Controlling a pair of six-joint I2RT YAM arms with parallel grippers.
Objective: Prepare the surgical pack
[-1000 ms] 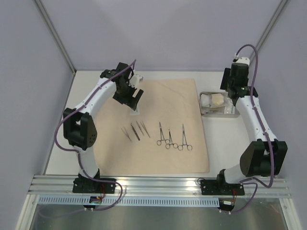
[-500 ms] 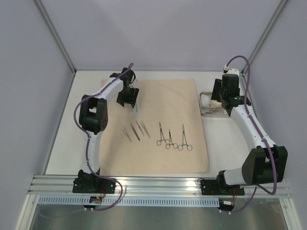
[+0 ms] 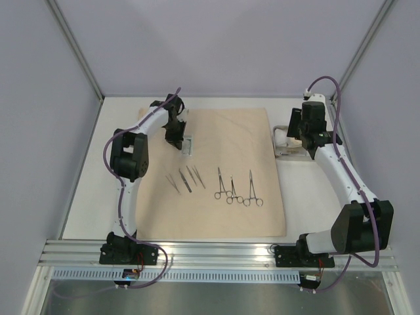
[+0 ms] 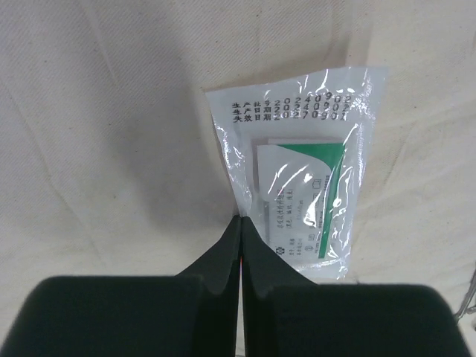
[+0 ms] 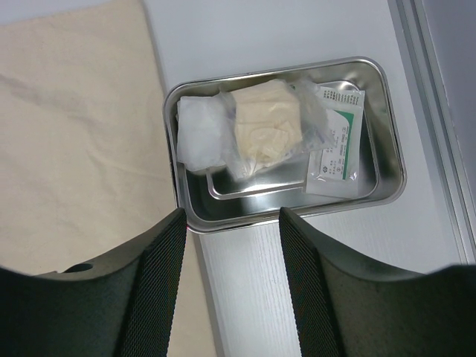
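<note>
While right jaws gape, left jaws (closed) touch a white packet (image 4: pixel 297 178) pointing lengthwise away.

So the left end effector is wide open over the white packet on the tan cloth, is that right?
Not quite. The left end effector is not open: the left wrist view shows its fingers pressed together, shut on the edge of the white packet on the tan cloth.
</note>
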